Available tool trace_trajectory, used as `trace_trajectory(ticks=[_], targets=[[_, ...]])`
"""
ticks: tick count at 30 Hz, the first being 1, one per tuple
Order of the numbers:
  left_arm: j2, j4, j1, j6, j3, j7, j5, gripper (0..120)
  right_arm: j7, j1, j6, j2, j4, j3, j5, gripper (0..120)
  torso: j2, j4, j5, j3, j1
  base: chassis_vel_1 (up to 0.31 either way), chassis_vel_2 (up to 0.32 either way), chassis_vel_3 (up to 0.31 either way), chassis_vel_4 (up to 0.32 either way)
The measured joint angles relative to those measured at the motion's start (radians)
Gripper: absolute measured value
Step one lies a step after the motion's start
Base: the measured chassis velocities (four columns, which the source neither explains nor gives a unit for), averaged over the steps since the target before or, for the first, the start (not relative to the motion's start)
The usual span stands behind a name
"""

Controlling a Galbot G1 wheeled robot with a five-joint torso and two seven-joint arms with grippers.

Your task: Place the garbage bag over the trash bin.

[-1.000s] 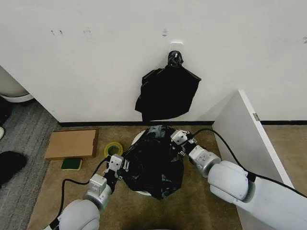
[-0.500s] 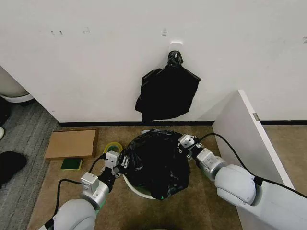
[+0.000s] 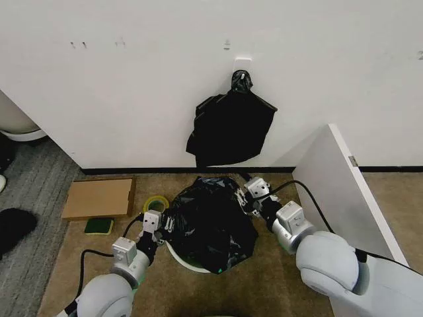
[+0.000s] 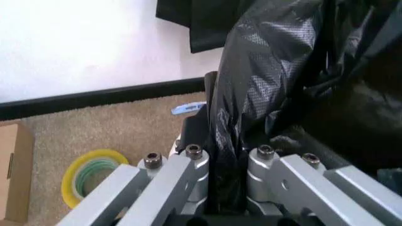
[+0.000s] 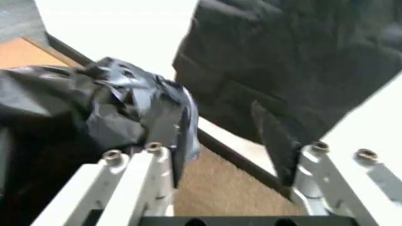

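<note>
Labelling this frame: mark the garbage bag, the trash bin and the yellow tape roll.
garbage bag (image 3: 211, 221): head view, middle of the crinkled black plastic.
trash bin (image 3: 187, 261): head view, exposed white rim below the bag.
yellow tape roll (image 3: 156, 203): head view, its top ring.

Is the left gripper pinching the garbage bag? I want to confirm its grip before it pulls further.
Yes, in the left wrist view the left gripper is shut on a fold of the garbage bag.

Your robot's two arms, white and silver

You see glossy white rounded shells, silver wrist blocks, black cables looping at lower left and right; the left gripper (image 4: 226, 160) and right gripper (image 5: 232, 155) show bolted silver fingers.
</note>
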Motion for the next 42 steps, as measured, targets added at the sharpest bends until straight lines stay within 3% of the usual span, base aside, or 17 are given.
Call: trace_trajectory(ticks=[5,8,12,15,16,20,23,34,42], targets=[[0.007,-0.014,0.012,-0.003,-0.002,0.003,0.0,5,0.022,-0.01,-0.052,-0.013,-0.011,0.02,0.051,64,0.0,0.0001,0.0,0.0,0.0,0.0,0.0,0.0,0.0],[0.007,-0.016,0.012,-0.004,-0.003,0.002,0.0,5,0.033,-0.009,-0.062,-0.012,-0.001,0.027,0.109,70,0.0,0.0001,0.0002,0.0,0.0,0.0,0.0,0.0,0.0],[0.001,-0.005,0.017,-0.007,-0.006,-0.009,-0.016,5,0.077,-0.016,-0.058,-0.004,0.045,0.091,0.296,87,0.0,0.0003,0.0001,0.0,0.0,0.0,0.0,0.0,0.0],[-0.002,0.005,0.03,-0.014,-0.016,-0.01,-0.049,5,0.146,-0.068,-0.069,0.0,0.085,0.238,0.553,98,0.0,0.0004,-0.0001,0.0,0.0,0.0,0.0,0.0,0.0],[-0.002,0.005,0.03,-0.014,-0.016,-0.01,-0.049,5,0.146,-0.068,-0.069,0.0,0.085,0.238,0.553,98,0.0,0.0004,-0.0001,0.0,0.0,0.0,0.0,0.0,0.0],[-0.006,0.015,0.039,-0.028,-0.042,-0.005,-0.095,5,0.168,-0.235,-0.102,0.023,0.102,0.466,0.806,100,0.0,-0.0004,0.0,0.0,0.0,0.0,0.0,0.0,0.0],[-0.009,0.016,0.039,-0.036,-0.053,-0.003,-0.128,5,0.145,-0.343,-0.123,0.06,0.11,0.571,0.871,100,0.0,0.0001,0.0001,0.0,0.0,0.0,0.0,0.0,0.0],[-0.008,0.004,0.022,-0.036,-0.057,0.0,-0.173,5,0.028,-0.469,-0.15,0.132,0.09,0.685,0.876,98,0.0,0.0001,0.0001,0.0,0.0,0.0,0.0,0.0,0.0],[-0.011,-0.01,0.019,-0.035,-0.057,0.005,-0.183,5,-0.039,-0.505,-0.154,0.183,0.047,0.721,0.87,77,0.0,0.0003,0.0,0.0,0.0,0.0,0.0,0.0,0.0]])
